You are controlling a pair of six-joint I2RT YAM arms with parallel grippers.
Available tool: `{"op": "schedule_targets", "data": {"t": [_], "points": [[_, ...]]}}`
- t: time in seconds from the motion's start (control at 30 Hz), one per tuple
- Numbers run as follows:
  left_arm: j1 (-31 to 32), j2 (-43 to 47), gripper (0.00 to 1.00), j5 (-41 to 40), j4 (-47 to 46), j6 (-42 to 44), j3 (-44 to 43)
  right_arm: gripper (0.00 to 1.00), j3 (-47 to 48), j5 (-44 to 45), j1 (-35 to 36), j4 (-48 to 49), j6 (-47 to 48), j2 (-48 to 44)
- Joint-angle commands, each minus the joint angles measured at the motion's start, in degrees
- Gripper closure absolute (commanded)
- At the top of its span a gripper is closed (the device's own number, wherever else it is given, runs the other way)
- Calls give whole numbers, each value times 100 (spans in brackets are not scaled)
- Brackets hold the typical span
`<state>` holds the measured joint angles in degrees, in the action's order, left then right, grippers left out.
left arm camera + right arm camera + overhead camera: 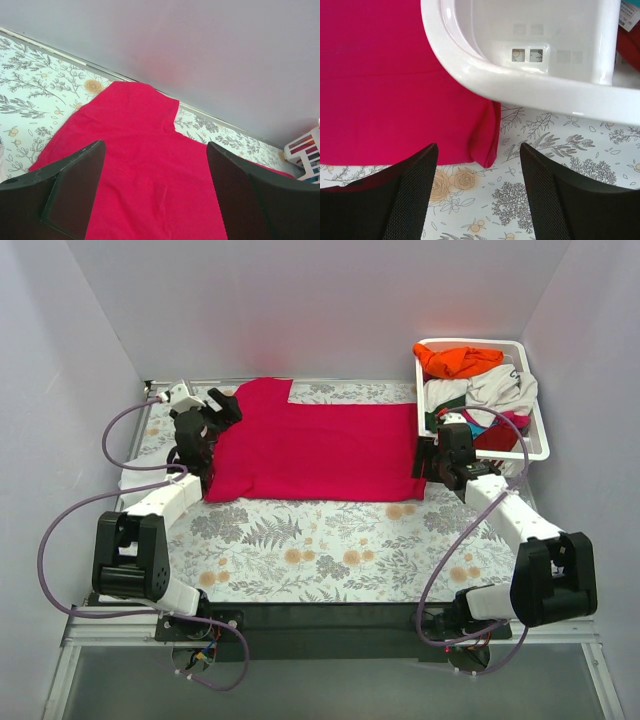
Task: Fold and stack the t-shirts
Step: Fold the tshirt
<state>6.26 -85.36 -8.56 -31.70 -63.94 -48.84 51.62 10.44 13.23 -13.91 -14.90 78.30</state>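
Early days I'd say: the crimson t-shirt (310, 450) lies flat across the far half of the table (300, 540), nothing stacked yet. Both the left claw (224, 406) and the right claw (424, 456) hang wide open at its ends, gripping nothing. The other t-shirts (470, 375) sit heaped in the basket (535, 448) at the far right corner.

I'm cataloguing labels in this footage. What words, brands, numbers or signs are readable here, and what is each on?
No text reads clearly.
A small tag by the white basket: print too small and blurred to read.
The crimson t-shirt: plain, no print.
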Motion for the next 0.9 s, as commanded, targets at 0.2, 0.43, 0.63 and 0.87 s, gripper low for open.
{"op": "schedule_targets", "data": {"t": [0.2,0.43,0.63,0.87], "points": [[901,30,23,197,76,-311,471,38,-512,-314,21,407,-66,-158],[1597,-411,23,372,50,-523,612,45,-530,-183,21,512,-49,246],[1808,-771,23,451,68,-637,691,59,-477,-191,12,539,-5,633],[1870,-903,23,601,-81,-804,1052,68,-644,-235,12,547,4,555]]}}
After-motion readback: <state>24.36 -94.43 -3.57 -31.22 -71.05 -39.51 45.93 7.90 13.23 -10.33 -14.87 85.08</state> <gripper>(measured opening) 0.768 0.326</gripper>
